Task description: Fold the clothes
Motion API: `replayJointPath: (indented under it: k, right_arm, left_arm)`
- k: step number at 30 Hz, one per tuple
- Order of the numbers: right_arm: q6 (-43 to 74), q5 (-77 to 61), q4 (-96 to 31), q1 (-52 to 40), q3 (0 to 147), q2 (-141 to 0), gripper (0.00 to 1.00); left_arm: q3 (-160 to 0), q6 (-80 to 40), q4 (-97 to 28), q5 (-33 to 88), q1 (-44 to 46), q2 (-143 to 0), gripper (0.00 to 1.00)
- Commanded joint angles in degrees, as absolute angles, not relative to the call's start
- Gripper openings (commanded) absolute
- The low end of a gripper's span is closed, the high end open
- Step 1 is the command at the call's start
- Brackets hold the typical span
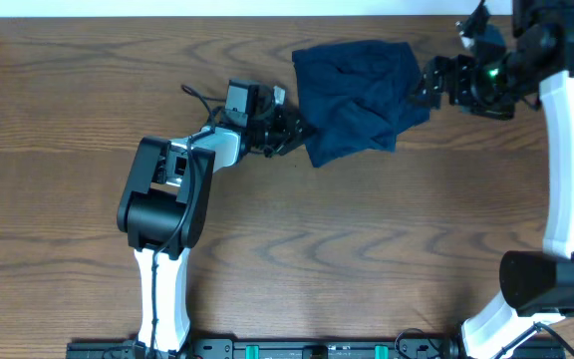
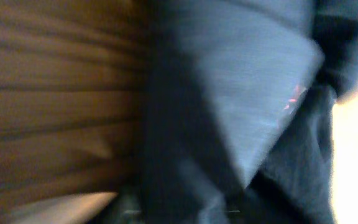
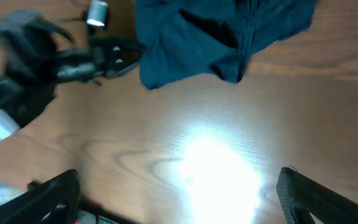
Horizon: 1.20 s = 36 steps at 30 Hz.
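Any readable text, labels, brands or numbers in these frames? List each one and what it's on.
None can be read in any view.
clothes: no print or label legible from overhead or the right wrist view.
pink mark: sits on the fabric in the left wrist view, too blurred to read.
left arm and right arm: no legible markings.

Navy clothes (image 1: 355, 98) bunched on table (image 1: 367, 249); left tool (image 1: 295, 130) at left edge, right tool (image 1: 420, 88) at right edge.
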<state>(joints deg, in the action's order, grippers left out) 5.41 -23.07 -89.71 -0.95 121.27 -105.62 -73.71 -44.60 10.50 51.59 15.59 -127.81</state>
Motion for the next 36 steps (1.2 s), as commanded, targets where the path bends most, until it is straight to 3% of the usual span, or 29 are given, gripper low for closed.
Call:
replayJointPath:
  k: [1,4,18,29,31,32,34,35,36]
  right_arm:
    - [5.48,-22.02,-85.84,-2.26,114.76,-108.29,0.99]
    - [5.45,-21.76,-80.75,-2.98,110.17,-110.93,0.99]
    - [6.87,-21.63,-65.89,-7.46,106.63,-128.88,0.91]
    - [8.97,-21.63,-63.79,-7.11,107.94,-129.97,0.91]
    - [8.95,-21.28,-64.62,-6.74,107.94,-129.97,0.86]
    - [8.88,-21.12,-64.88,-6.57,107.94,-129.97,0.78]
    - [8.93,-20.80,-65.39,-6.17,107.96,-129.97,0.45]
    - [8.95,-20.82,-65.54,-5.98,107.96,-129.97,0.33]
    - [8.95,-20.80,-65.78,-5.76,107.96,-129.97,0.27]
  left_arm:
    - [-73.41,-42.02,9.10,51.64,15.92,-128.88,0.68]
    - [-73.41,-40.64,9.10,51.92,15.92,-128.22,0.76]
    - [-73.43,-38.15,9.45,56.38,19.57,-126.96,0.77]
    - [-73.43,-37.43,9.41,58.04,26.79,-126.93,0.77]
    - [-73.43,-37.28,9.39,57.63,27.24,-126.93,0.77]
    - [-73.43,-37.28,9.23,57.36,27.24,-126.93,0.77]
    - [-73.41,-37.32,9.06,56.62,26.74,-126.93,0.77]
    - [-73.43,-37.30,9.02,56.31,26.35,-126.93,0.77]
    - [-73.41,-37.34,9.02,56.29,25.82,-126.93,0.77]
